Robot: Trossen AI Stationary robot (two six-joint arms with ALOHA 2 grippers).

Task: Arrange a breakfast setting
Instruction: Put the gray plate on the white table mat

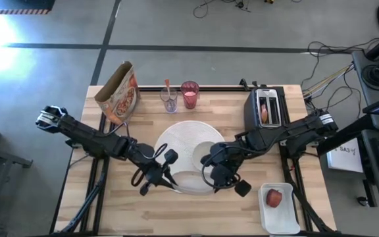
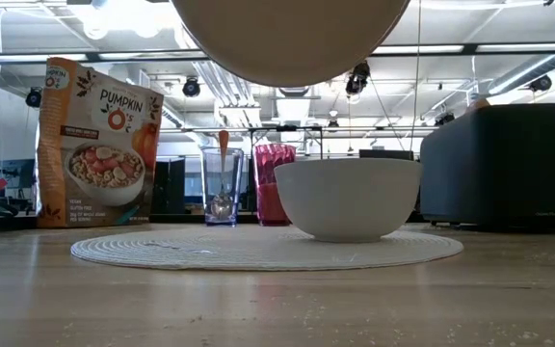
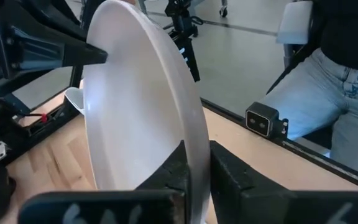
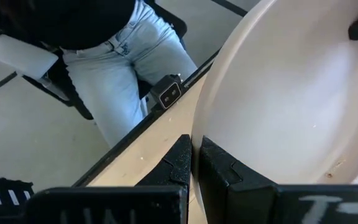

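A white bowl (image 1: pixel 189 179) hangs above the near part of a round woven white mat (image 1: pixel 176 138), held between both grippers. The low view shows its rounded underside (image 2: pixel 292 39) overhead. My left gripper (image 1: pixel 172 174) is shut on its left rim and my right gripper (image 1: pixel 210 172) on its right rim. A second white bowl (image 1: pixel 204 153) stands upright on the mat (image 2: pixel 258 249). At the far edge stand the cereal bag (image 1: pixel 118 92), a clear glass holding the orange-handled spoon (image 1: pixel 168 97), and the pink tumbler (image 1: pixel 189 94). The red apple (image 1: pixel 274 197) lies in a white tray. My left gripper pinches the bowl's rim (image 3: pixel 194 155), one finger (image 3: pixel 166 180) inside the bowl and one outside. It comes from the table's left, slanting down. The bowl is lifted clear, opening up. My right gripper pinches the opposite rim (image 4: pixel 197 130), one finger (image 4: pixel 229 177) inside and one outside, coming from the right, slanting down.
The black toaster (image 1: pixel 266 108) stands at the far right with something brown in one slot. The white tray (image 1: pixel 288 220) sits at the near right corner. A person in jeans (image 4: pixel 135 68) sits just beyond the table's near edge. Bare wood lies at the near left.
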